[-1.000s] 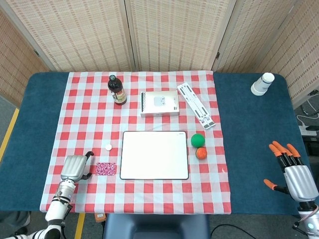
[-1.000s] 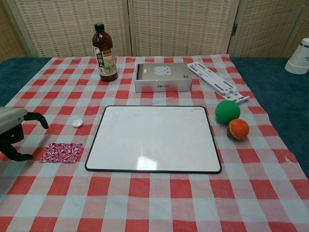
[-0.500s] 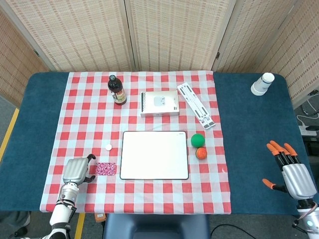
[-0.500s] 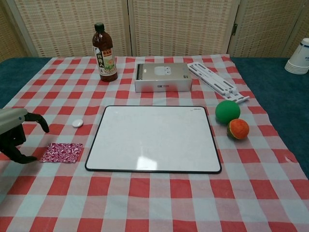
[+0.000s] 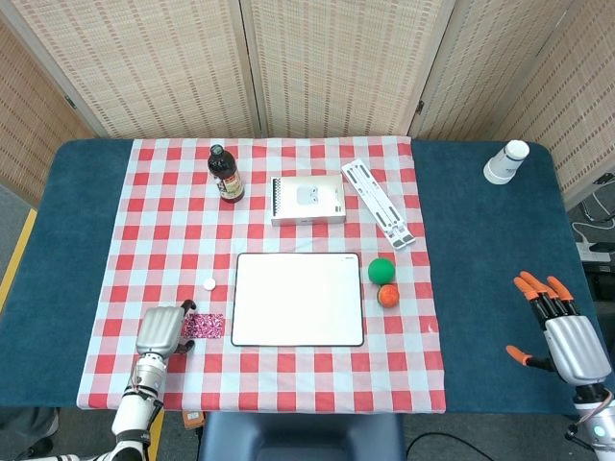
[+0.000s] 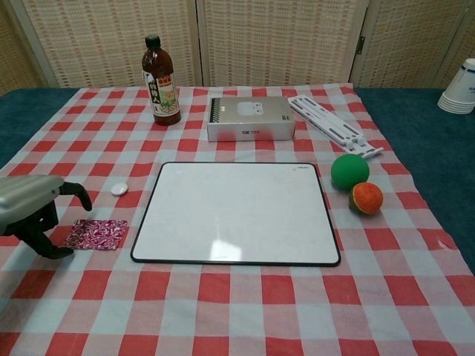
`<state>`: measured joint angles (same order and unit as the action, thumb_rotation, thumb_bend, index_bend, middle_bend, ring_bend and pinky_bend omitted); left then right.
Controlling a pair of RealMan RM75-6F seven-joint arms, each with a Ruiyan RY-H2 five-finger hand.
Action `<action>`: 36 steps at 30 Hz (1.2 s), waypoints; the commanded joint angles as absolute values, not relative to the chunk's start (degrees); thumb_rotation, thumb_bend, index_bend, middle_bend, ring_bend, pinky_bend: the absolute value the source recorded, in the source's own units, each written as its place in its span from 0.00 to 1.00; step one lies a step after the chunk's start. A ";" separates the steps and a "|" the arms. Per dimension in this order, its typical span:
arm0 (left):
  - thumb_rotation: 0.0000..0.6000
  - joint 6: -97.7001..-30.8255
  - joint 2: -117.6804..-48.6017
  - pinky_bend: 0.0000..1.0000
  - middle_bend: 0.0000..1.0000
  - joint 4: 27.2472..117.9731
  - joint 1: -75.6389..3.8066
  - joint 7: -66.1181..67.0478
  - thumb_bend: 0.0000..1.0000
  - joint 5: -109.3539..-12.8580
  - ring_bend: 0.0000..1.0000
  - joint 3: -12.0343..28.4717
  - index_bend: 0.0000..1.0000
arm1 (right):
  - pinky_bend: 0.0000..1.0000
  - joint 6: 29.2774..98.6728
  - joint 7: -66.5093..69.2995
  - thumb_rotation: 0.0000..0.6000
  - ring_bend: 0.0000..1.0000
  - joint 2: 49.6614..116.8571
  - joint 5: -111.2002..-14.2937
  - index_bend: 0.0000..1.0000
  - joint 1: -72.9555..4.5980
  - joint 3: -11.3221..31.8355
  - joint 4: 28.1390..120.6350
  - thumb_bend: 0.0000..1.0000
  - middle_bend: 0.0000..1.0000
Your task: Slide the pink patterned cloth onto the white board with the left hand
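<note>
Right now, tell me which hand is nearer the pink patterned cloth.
Left. The left hand sits right beside the pink patterned cloth, at its left edge; the right hand is far across the table, beyond the white board.

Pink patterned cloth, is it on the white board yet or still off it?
Off. The pink patterned cloth lies flat on the checked tablecloth, left of the white board, beside the left robot hand.

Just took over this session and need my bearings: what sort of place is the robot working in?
Probably an indoor test or lab setup: a table with a checked cloth, woven folding screens behind it, and assorted props such as a bottle and balls.
</note>
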<state>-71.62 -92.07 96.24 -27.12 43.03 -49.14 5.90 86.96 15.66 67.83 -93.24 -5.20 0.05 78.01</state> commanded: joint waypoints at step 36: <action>1.00 -71.47 -91.46 0.97 1.00 96.87 -29.61 44.81 0.24 -45.17 0.99 5.62 0.41 | 0.00 87.11 16.48 1.00 0.00 67.71 -93.05 0.00 -5.32 0.06 77.85 0.00 0.00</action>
<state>-71.36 -91.59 96.70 -29.55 44.69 -45.21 5.62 87.10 16.49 67.71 -93.05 -5.33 0.06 77.84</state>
